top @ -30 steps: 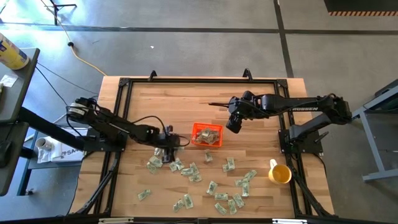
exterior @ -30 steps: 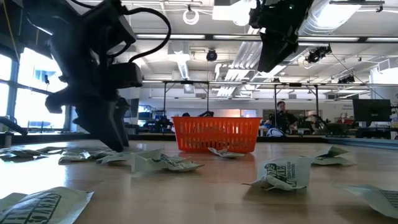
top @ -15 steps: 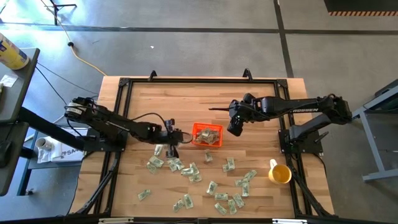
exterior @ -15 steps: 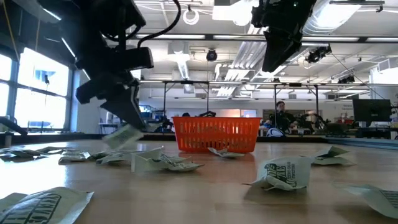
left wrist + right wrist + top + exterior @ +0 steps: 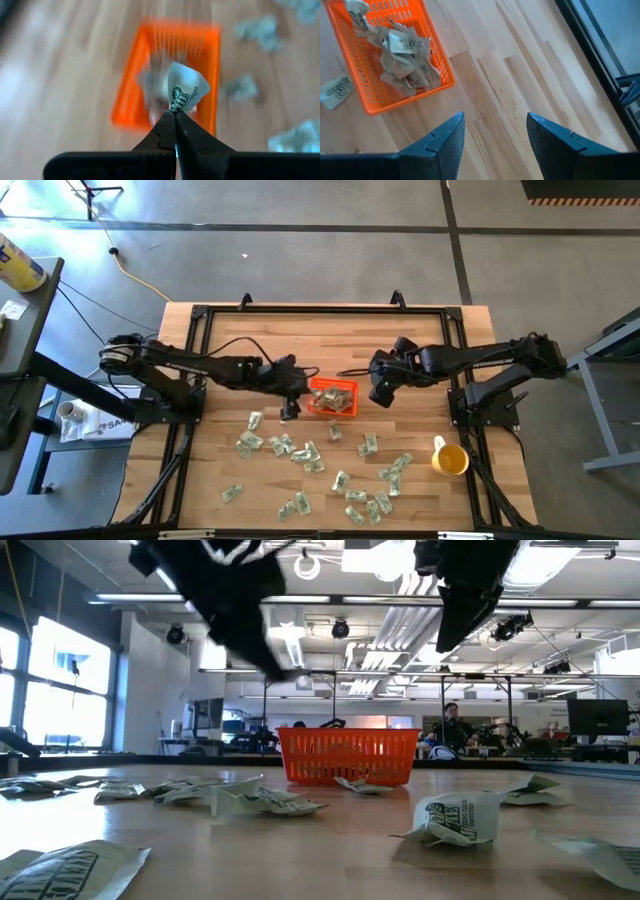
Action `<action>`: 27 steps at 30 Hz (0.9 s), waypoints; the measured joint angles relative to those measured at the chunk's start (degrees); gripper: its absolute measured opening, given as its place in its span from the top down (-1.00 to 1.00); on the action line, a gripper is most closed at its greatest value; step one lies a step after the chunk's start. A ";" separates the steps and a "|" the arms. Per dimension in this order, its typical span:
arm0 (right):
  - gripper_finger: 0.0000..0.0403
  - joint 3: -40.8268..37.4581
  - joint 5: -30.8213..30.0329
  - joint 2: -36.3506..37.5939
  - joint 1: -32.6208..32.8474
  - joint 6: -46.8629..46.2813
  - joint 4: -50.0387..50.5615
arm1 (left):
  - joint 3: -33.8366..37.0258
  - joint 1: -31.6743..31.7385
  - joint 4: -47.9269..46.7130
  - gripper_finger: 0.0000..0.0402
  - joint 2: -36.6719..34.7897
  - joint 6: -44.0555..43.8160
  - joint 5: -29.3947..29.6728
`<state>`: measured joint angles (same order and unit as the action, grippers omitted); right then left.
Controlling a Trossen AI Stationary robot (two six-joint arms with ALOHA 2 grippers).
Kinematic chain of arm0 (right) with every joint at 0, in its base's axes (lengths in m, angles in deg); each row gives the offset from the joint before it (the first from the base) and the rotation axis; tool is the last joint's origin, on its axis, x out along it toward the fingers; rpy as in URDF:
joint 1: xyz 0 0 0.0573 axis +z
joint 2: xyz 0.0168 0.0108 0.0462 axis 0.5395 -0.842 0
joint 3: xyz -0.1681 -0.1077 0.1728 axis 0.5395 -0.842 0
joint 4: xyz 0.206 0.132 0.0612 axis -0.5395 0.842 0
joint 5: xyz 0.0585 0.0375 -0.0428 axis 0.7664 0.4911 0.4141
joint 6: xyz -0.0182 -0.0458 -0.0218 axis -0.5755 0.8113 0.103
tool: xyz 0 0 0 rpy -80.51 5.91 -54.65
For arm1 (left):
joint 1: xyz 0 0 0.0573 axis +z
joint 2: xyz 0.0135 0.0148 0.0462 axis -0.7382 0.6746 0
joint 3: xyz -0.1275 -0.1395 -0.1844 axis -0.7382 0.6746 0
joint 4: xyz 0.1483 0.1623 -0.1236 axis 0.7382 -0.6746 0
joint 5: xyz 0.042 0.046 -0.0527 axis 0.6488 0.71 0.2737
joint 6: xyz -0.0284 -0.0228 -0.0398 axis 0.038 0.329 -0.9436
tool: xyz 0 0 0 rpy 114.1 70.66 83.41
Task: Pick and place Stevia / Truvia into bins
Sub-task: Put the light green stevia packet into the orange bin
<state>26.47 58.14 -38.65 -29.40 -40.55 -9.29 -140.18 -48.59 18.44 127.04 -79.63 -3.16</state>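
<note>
Left claw [image 5: 175, 116] pinching sachet [image 5: 186, 90] above orange bin [image 5: 131, 95], right claw [image 5: 495, 131] open, raised beside bin.

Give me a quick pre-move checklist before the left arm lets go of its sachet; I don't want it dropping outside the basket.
1. Sachet held: ok. The left gripper is shut on a sachet, pinched by its lower edge.
2. Gripper over the orange basket: cannot tell. In the high view the left gripper sits at the basket's left edge, not clearly over the inside.
3. Room in the basket: ok. Sachets already lie in it, but orange floor still shows.
4. Right gripper out of the way: ok. It is open, empty, and to the right of the basket.
5. More to pick: ok. Loose sachets lie on the table.
</note>
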 joint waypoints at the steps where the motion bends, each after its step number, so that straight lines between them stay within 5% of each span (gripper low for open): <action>1: -0.02 0.00 -0.34 0.00 0.29 -0.12 0.00 | -1.36 0.00 0.81 0.85 0.60 2.03 0.02; 4: -0.01 0.00 -0.66 0.00 0.80 -0.82 0.17 | -3.66 0.24 0.44 0.83 3.46 6.25 -0.33; 10: -0.01 0.00 -0.77 0.00 2.11 -3.48 2.80 | -4.64 3.25 5.72 0.79 10.80 2.56 -10.51; 16: -0.02 0.00 -0.68 0.00 4.50 -6.57 5.19 | -4.67 3.21 11.26 0.42 12.77 -3.10 -7.16; 23: -0.02 0.00 -1.20 0.00 6.31 -6.44 5.96 | -4.68 2.84 0.79 -0.10 9.93 -12.85 -6.22; 27: -0.02 0.00 -1.69 0.00 5.51 -4.06 5.97 | -4.64 1.04 -11.39 -0.24 6.77 -23.51 -6.12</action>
<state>26.47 56.44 -38.65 -23.89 -44.61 -3.32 -144.82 -47.55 7.05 133.81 -103.14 -9.28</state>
